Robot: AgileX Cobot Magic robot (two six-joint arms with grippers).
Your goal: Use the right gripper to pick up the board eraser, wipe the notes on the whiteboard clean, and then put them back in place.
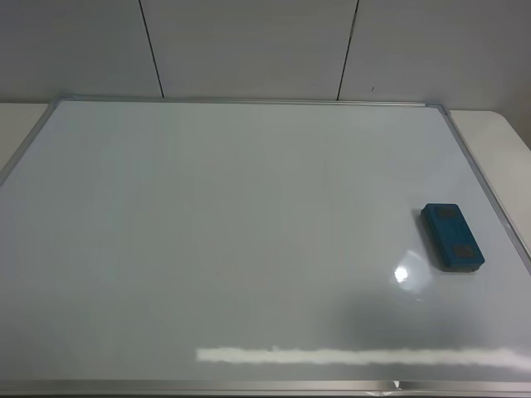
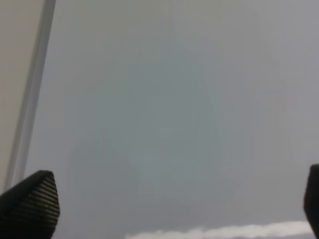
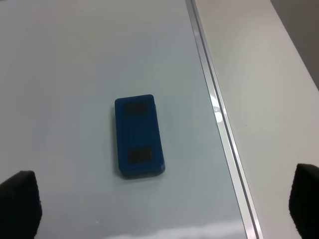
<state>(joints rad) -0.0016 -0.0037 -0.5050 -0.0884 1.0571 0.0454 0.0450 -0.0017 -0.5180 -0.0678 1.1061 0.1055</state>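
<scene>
From the exterior high camera, the whiteboard [image 1: 249, 249] fills nearly the whole frame, its silver-grey frame running along every edge. Its glossy surface carries only reflections: a round glint near 4 o'clock and a long pale streak along 6 o'clock. No red marking can be made out on it. The board eraser [image 1: 452, 235] lies flat on the board at about 3 o'clock, near the right frame rail but apart from it, its long side angled slightly, two darker square patches on top. Neither arm appears in this view.

In the left wrist camera, the left gripper [image 2: 169, 209] hangs over bare board, its two dark fingertips [image 2: 30, 204] standing wide apart at the two sides of the picture with nothing between them. The board's frame rail [image 2: 32, 94] runs past beside one fingertip.

In the right wrist camera, the right gripper [image 3: 164, 209] is spread wide, fingertips [image 3: 20, 204] at opposite sides of the picture, holding nothing. The board eraser [image 3: 138, 136] lies on the whiteboard [image 3: 75, 59] ahead of the fingers, untouched, just beside the frame rail [image 3: 219, 124]. Beyond the rail is a pale tabletop [image 3: 269, 99].
</scene>
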